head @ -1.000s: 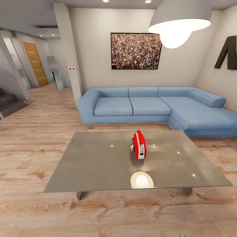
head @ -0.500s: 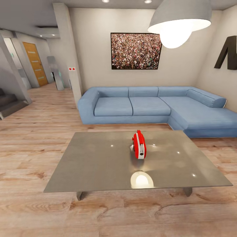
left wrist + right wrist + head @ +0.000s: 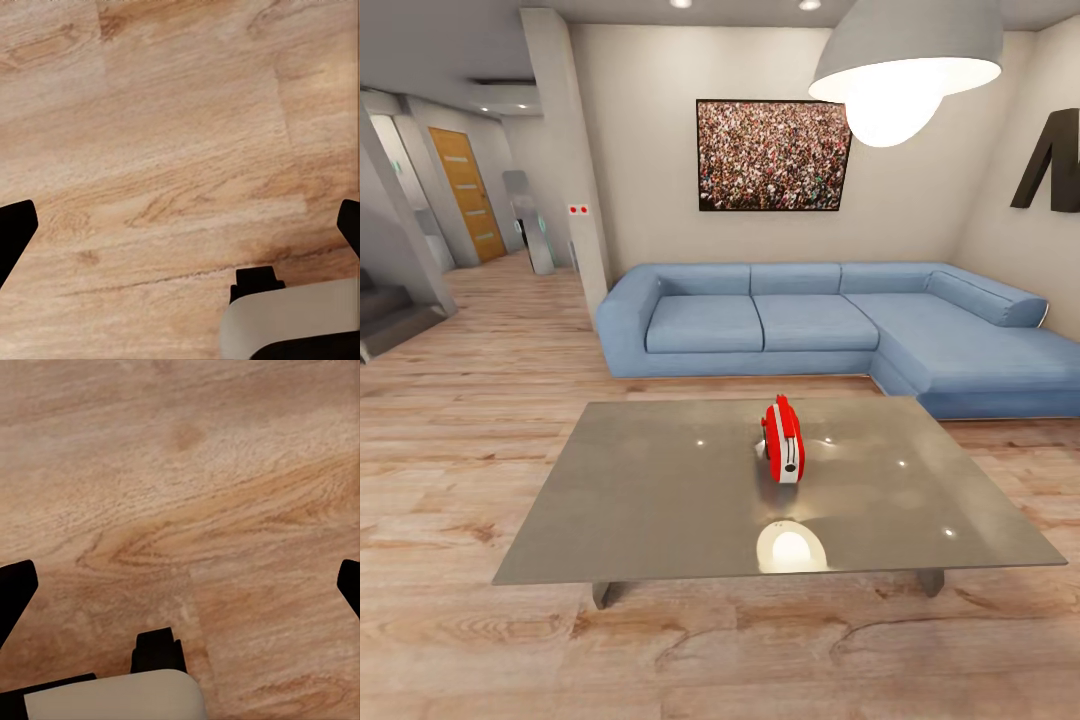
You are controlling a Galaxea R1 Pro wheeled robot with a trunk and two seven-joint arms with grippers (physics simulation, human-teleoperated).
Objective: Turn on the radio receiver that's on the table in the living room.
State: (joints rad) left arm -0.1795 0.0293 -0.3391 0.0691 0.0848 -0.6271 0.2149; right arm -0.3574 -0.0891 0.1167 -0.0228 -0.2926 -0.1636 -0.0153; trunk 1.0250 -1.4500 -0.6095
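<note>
The red radio receiver (image 3: 783,440) stands upright near the middle of the low grey table (image 3: 660,500), its white end panel turned toward me. The table's glossy top reflects the lamp. My left gripper (image 3: 180,225) hangs open over bare wood floor, its black fingertips (image 3: 15,229) at the two sides of the left wrist view. My right gripper (image 3: 180,585) is open too, above the floor, with its dark fingertips (image 3: 15,589) far apart. Nothing lies between either pair of fingers.
A blue corner sofa (image 3: 830,325) runs behind and to the right of the table. A big grey dome lamp (image 3: 905,60) hangs above. The crowd picture (image 3: 772,155) is on the far wall. A hallway with a wooden door (image 3: 468,190) opens at left. Part of my pale base (image 3: 292,322) shows.
</note>
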